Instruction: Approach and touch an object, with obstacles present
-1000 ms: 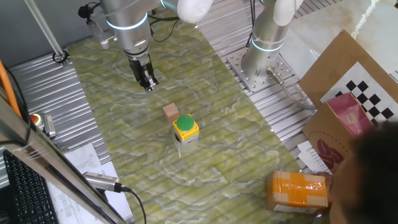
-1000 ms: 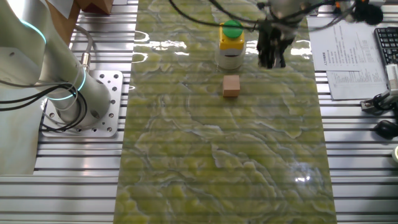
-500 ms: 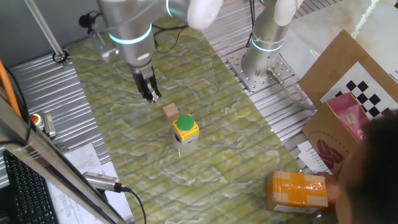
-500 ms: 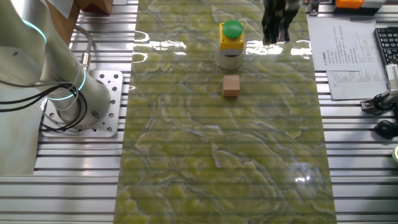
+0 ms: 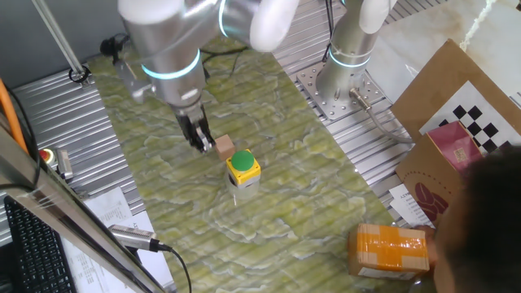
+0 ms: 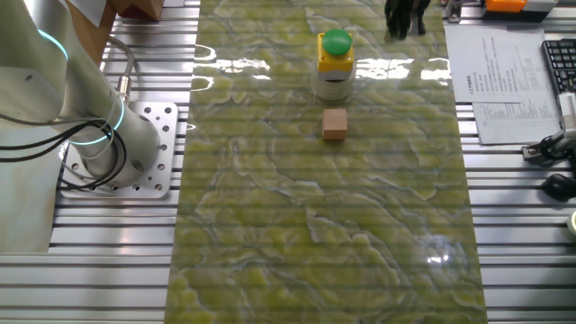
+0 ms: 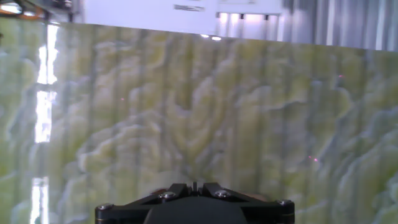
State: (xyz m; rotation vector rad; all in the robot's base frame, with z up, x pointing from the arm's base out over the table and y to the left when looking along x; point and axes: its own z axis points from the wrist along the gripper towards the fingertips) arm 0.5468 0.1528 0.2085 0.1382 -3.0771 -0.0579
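Item: hand, fingers apparently clenched, empty, beside wooden block. We advise a slow approach, avoiding the green button box.

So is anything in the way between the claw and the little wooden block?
Nothing visible. Only bare green mat lies between the gripper and the wooden block; the green-button box stands just beside the block.

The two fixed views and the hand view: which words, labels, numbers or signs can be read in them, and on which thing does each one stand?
No text can be read in any view.
Printed paper sheets: lines of print, too small to read.
Pink box: some marking, too blurred to read.
Checkerboard sheet: a black and white pattern only, no words.
Orange package: no legible label.
Yellow button box: no visible text.
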